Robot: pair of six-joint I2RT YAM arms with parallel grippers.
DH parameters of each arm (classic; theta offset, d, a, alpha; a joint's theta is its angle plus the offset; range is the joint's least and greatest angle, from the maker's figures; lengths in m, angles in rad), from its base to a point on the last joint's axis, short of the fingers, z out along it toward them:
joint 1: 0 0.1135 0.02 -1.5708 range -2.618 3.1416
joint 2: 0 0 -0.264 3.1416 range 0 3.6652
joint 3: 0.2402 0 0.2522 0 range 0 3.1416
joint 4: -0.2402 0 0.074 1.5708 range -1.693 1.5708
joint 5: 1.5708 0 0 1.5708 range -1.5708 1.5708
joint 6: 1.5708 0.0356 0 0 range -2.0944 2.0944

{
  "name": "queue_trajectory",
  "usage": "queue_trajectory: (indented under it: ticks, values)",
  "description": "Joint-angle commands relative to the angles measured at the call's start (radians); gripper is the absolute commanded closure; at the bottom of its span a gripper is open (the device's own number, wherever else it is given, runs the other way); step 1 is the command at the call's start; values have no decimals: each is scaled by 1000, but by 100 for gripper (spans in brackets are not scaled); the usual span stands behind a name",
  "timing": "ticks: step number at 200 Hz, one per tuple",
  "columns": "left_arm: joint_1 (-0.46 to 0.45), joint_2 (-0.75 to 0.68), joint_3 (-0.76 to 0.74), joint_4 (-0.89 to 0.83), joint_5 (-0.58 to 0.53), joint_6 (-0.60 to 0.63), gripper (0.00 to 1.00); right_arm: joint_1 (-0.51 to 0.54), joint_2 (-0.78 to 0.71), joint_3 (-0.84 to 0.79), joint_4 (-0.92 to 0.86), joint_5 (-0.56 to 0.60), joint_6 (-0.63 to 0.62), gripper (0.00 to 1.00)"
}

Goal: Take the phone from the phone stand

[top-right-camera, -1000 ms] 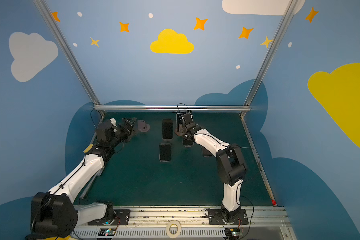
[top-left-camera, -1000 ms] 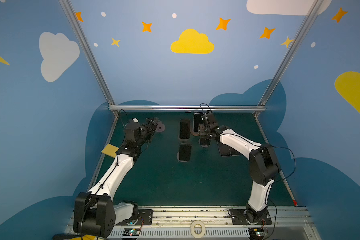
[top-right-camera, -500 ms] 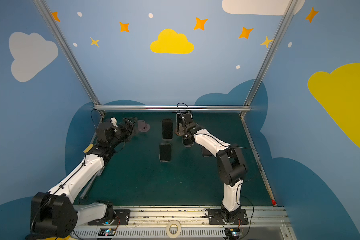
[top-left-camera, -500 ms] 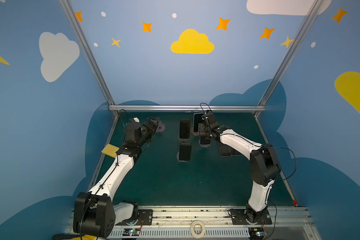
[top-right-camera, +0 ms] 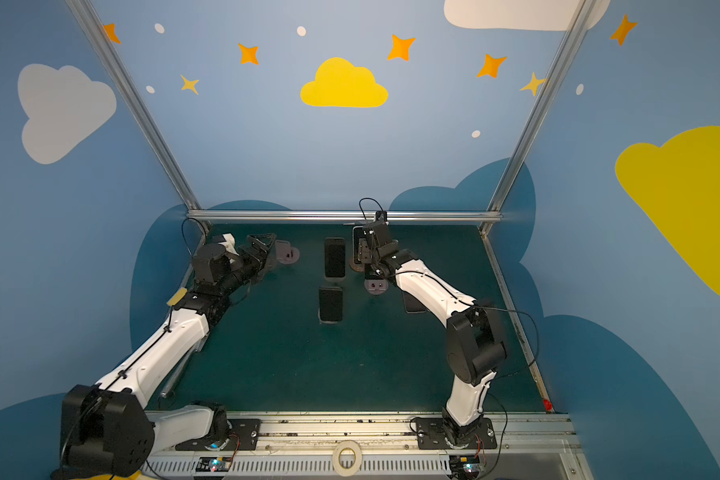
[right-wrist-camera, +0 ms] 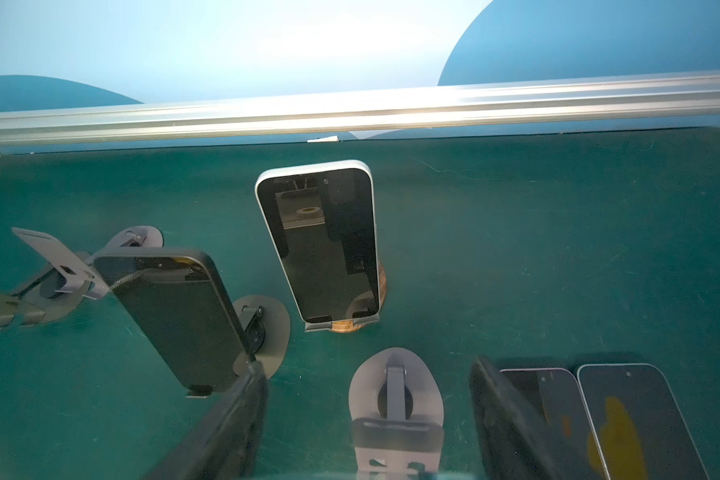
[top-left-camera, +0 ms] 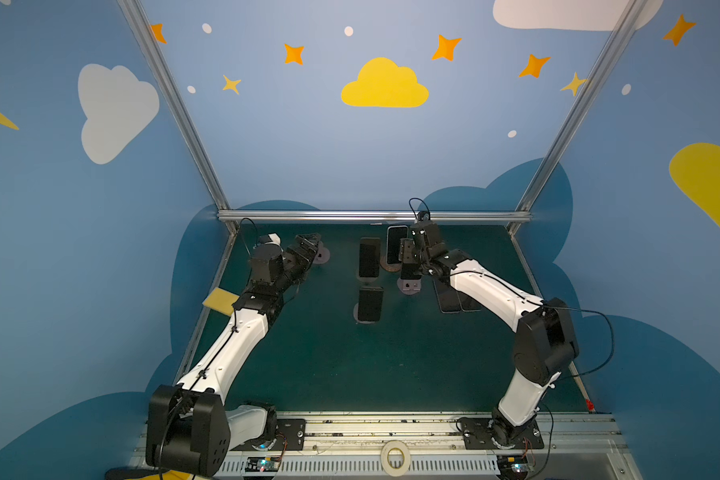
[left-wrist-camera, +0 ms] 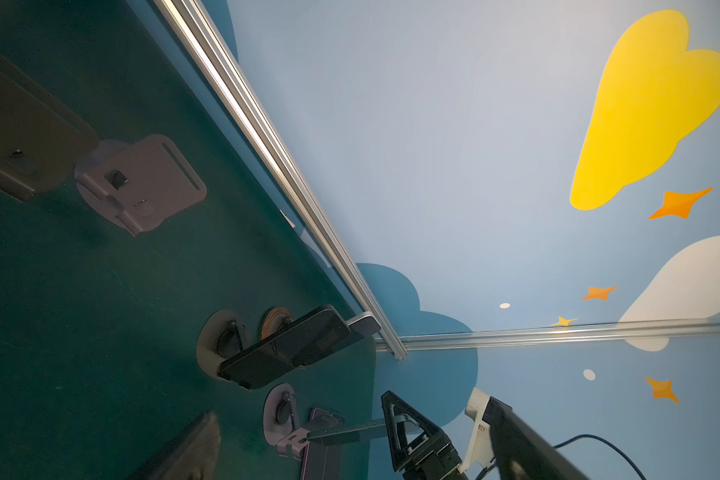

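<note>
Two robot arms reach toward the far end of a green table (top-left-camera: 350,365) where several phones sit propped on stands. The right gripper (top-left-camera: 408,266) hangs directly above an empty grey phone stand (right-wrist-camera: 395,399), its two fingers (right-wrist-camera: 233,424) holding a dark phone lifted off it. Just beyond that stand, a white-edged phone (right-wrist-camera: 321,245) leans upright on a wood-toned stand (right-wrist-camera: 350,326), and beside it a dark phone (right-wrist-camera: 175,316) rests tilted on a grey disc stand (right-wrist-camera: 267,332). A third propped phone (top-left-camera: 369,305) stands nearer the front in both top views. Two more phones (right-wrist-camera: 599,419) lie flat, side by side, on the mat under the right arm. The left gripper (top-left-camera: 308,247) is spread wide and empty, close to another empty grey stand (left-wrist-camera: 142,183) at the far left.
</note>
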Motion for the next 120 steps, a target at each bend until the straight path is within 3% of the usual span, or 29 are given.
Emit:
queue_trajectory:
  ticks: [1,120]
  values:
    - [-16,-21,5,21,-7,26,0,4,-69,-33,55,18,-15,42]
    - [-115,4,12,1,-30,80,0,4,-292,-181,42,-8,-31,44]
